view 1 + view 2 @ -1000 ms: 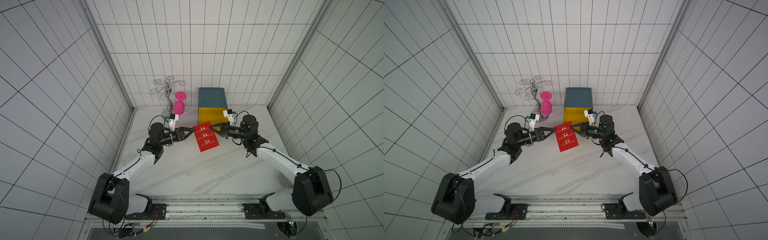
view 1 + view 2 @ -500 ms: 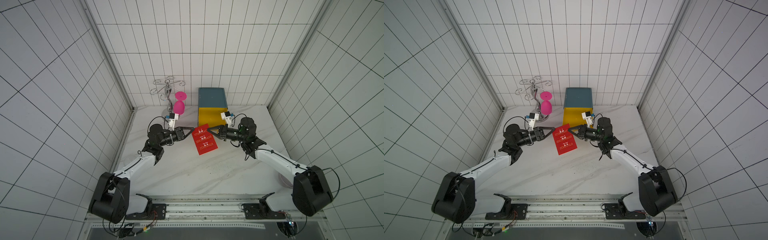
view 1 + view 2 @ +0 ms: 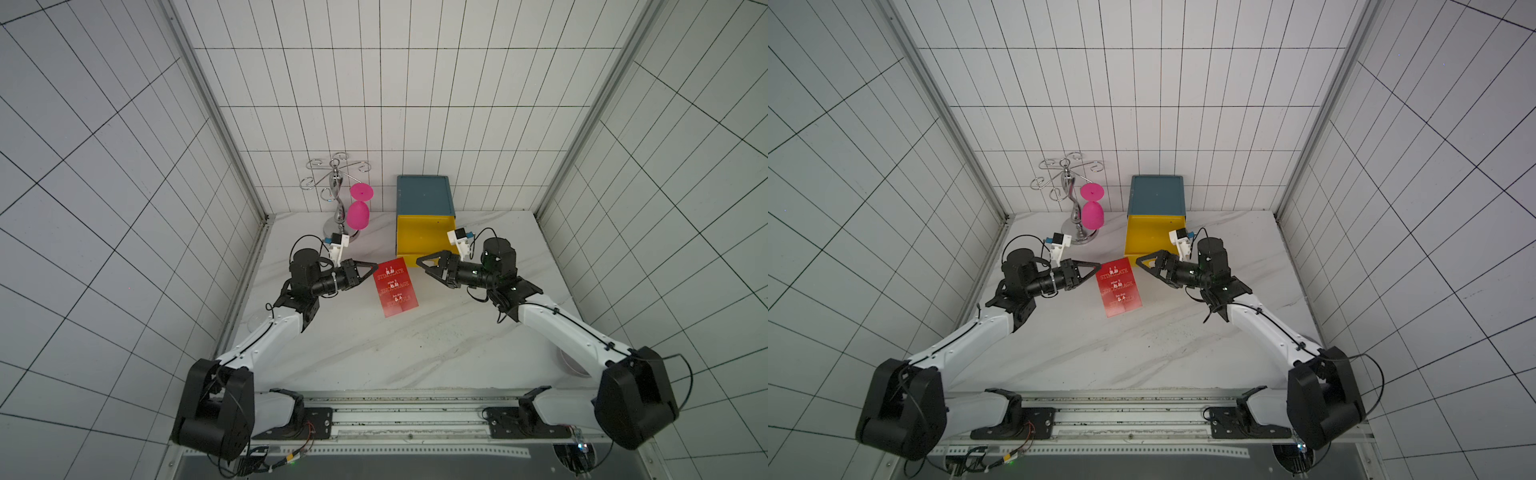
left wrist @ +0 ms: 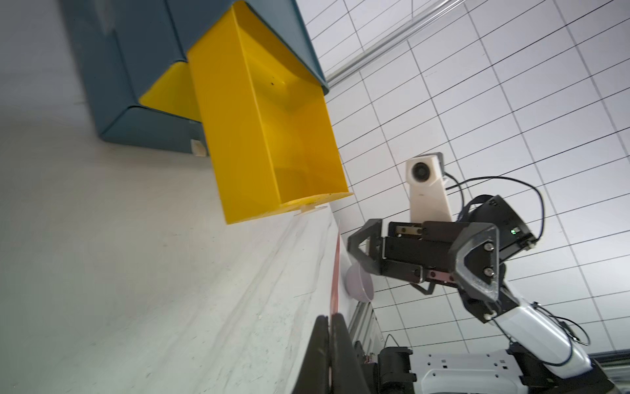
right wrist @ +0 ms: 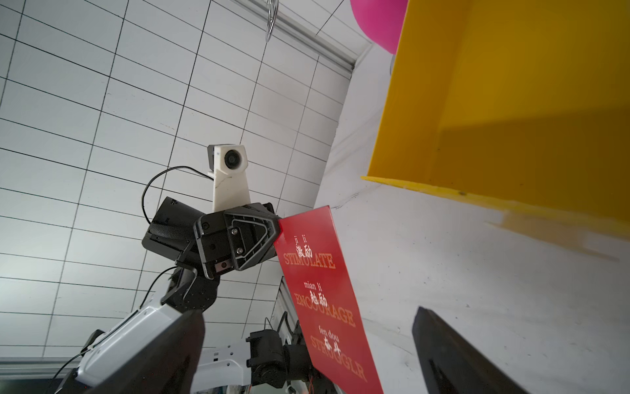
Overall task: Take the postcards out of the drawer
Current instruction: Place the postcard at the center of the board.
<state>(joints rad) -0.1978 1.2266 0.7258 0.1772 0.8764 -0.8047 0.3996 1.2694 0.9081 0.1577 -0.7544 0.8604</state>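
One red postcard (image 3: 395, 287) (image 3: 1119, 286) with white text hangs over the table in front of the drawer. My left gripper (image 3: 375, 264) (image 3: 1099, 264) is shut on its far left corner. In the left wrist view the card (image 4: 335, 273) runs edge-on out of the left gripper (image 4: 330, 319). My right gripper (image 3: 422, 267) (image 3: 1140, 264) stands open just right of the card, not touching it. In the right wrist view the card's face (image 5: 324, 296) shows between the right gripper's (image 5: 306, 324) spread fingers. The yellow drawer (image 3: 419, 232) (image 4: 238, 136) (image 5: 511, 102) is pulled out, and its visible inside is bare yellow.
The drawer belongs to a blue cabinet (image 3: 422, 195) at the back wall. Left of it a chrome rack (image 3: 337, 195) holds a pink goblet (image 3: 357, 214). A pale bowl (image 3: 575, 365) (image 4: 359, 283) sits at the table's right edge, partly behind the right arm.
The right gripper opened and let go of the card. The left gripper closed on the card's corner and now holds it alone, slightly further left.
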